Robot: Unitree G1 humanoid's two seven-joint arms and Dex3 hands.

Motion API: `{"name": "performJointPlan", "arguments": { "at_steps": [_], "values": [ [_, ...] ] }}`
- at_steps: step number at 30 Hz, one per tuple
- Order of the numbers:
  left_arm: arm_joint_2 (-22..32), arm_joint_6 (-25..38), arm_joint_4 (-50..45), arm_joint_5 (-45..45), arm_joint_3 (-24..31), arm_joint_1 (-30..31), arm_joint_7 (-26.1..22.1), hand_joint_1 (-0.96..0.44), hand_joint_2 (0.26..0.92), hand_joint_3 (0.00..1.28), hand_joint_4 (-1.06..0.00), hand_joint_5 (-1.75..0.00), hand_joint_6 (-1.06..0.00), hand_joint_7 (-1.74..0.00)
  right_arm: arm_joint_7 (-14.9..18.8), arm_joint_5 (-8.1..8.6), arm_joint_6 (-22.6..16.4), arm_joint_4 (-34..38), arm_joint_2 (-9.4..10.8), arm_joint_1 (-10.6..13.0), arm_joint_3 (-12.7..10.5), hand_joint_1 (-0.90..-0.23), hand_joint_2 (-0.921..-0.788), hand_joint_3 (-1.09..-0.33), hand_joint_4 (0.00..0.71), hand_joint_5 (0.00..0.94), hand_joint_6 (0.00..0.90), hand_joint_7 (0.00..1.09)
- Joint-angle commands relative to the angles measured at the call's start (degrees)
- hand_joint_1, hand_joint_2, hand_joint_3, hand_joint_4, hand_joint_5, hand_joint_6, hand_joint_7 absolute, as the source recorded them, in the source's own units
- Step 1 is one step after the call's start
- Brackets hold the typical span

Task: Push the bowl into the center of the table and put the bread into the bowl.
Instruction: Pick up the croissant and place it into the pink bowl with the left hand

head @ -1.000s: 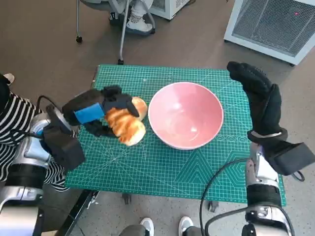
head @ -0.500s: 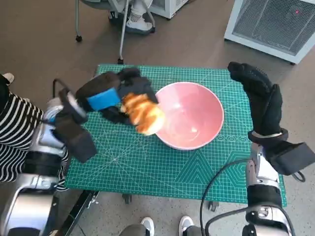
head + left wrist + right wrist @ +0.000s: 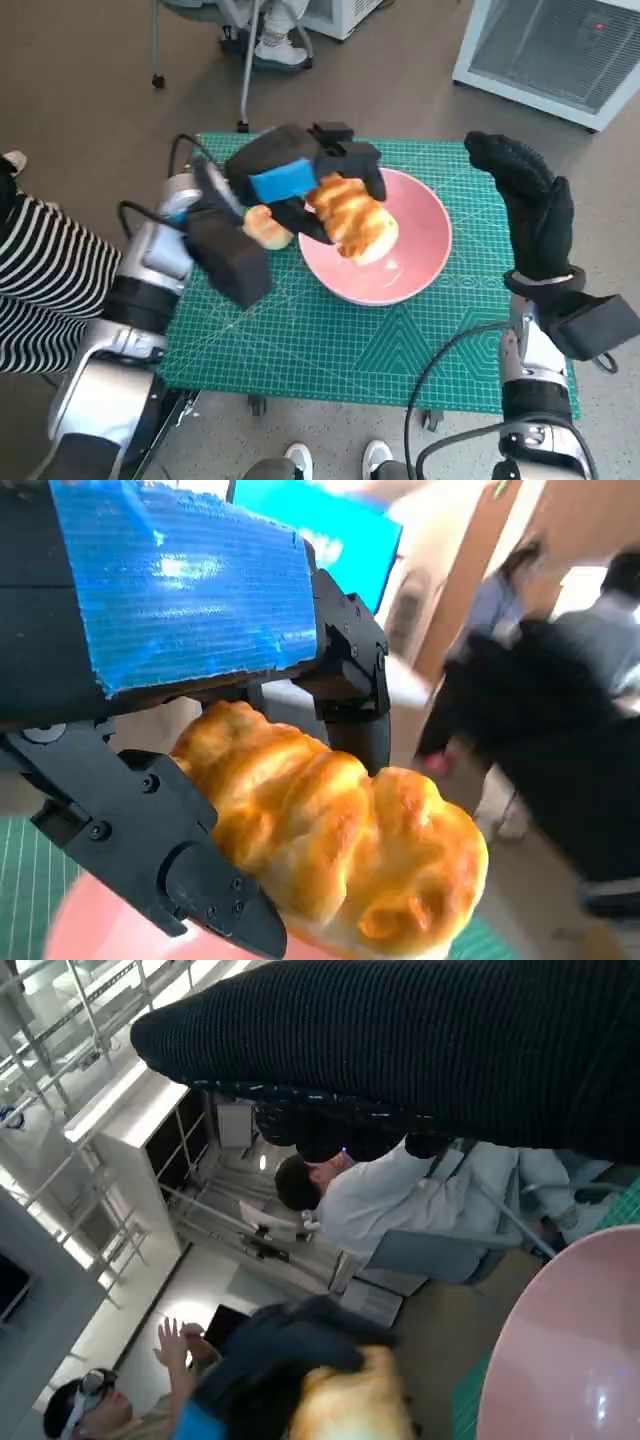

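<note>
My left hand [image 3: 300, 180] grips a golden braided bread [image 3: 352, 217] and holds it in the air over the left half of the pink bowl [image 3: 425, 235]. The left wrist view shows the black fingers [image 3: 150, 850] clamped round the bread [image 3: 330, 850], with the bowl's pink rim [image 3: 90, 930] below. A second, smaller bread [image 3: 264, 227] lies on the green mat [image 3: 330, 340] just left of the bowl. My gloved right hand [image 3: 530, 205] stands raised beside the bowl's right side, holding nothing. The right wrist view shows the glove [image 3: 430, 1050], the bowl [image 3: 570, 1340] and the blurred bread [image 3: 350, 1405].
A person in a striped sleeve [image 3: 30, 280] sits close to the table's left edge. A white appliance [image 3: 550, 50] stands on the floor at the back right. Chair legs and feet [image 3: 270, 40] show behind the table, more feet [image 3: 330, 460] at its front.
My left hand has lifted the bread off the mat and carried it right and up, to above the bowl. The smaller bread stays on the mat. The right hand has not moved.
</note>
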Motion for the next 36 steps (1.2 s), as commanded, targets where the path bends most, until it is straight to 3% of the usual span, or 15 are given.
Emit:
{"name": "performJointPlan", "arguments": {
  "at_steps": [1, 8, 12, 14, 16, 19, 28, 36],
  "values": [
    [-2.55, 1.65, 6.22, 1.6, -1.82, -3.78, 0.26, 0.0, 0.92, 0.04, -0.78, -1.08, -0.6, -1.18, -0.11, 0.49, 0.22, -0.36, -0.39, 1.64, -0.35, -0.732, -0.921, -0.762, 0.127, 0.0, 0.059, 0.4],
    [-5.56, 4.74, 12.86, 3.13, -3.75, -5.79, 0.43, 0.0, 0.92, 0.04, -0.77, -1.11, -0.6, -1.16, -0.36, 0.25, 0.02, -0.78, -0.37, 2.22, -0.71, -0.731, -0.921, -0.762, 0.125, 0.0, 0.055, 0.41],
    [-6.59, 6.03, 14.97, 4.42, -4.89, -5.84, 1.77, 0.0, 0.921, 0.18, -0.6, -1.25, -0.45, -1.34, -0.35, 0.36, 0.0, -0.92, -0.37, 2.45, -0.87, -0.73, -0.921, -0.764, 0.13, 0.002, 0.052, 0.41],
    [-6.87, 6.43, 15.93, 5.01, -5.5, -5.68, 2.59, -0.05, 0.876, 0.15, -0.51, -0.9, -0.39, -0.99, -0.42, 0.32, -0.04, -1.02, -0.34, 2.58, -0.93, -0.728, -0.921, -0.764, 0.132, 0.003, 0.052, 0.41],
    [-6.93, 6.55, 16.51, 5.37, -5.79, -5.56, 3.08, -0.08, 0.871, 0.08, -0.51, -0.46, -0.4, -0.6, -0.53, 0.21, -0.1, -1.09, -0.31, 2.68, -0.95, -0.724, -0.921, -0.764, 0.133, 0.004, 0.051, 0.41],
    [-6.56, 6.34, 16.93, 5.84, -6.1, -5.2, 3.61, -0.15, 0.858, 0.03, -0.38, -0.15, -0.33, -0.33, -0.78, -0.03, -0.22, -1.25, -0.27, 2.89, -0.9, -0.722, -0.921, -0.764, 0.134, 0.004, 0.05, 0.41],
    [-3.96, 3.81, 16.24, 6.42, -6.52, -4.65, 5.56, -0.31, 0.834, 0.0, -0.17, -0.01, -0.25, -0.11, -1.34, -0.23, 0.06, -1.48, -0.3, 3.06, -0.8, -0.722, -0.921, -0.765, 0.133, 0.003, 0.046, 0.42],
    [-2.43, 2.08, 16.04, 6.51, -6.15, -4.64, 6.62, -0.37, 0.833, 0.0, -0.14, 0.0, -0.23, -0.08, -1.44, -0.19, 0.17, -1.49, -0.3, 3.03, -0.74, -0.722, -0.921, -0.765, 0.133, 0.002, 0.044, 0.42]
  ]
}}
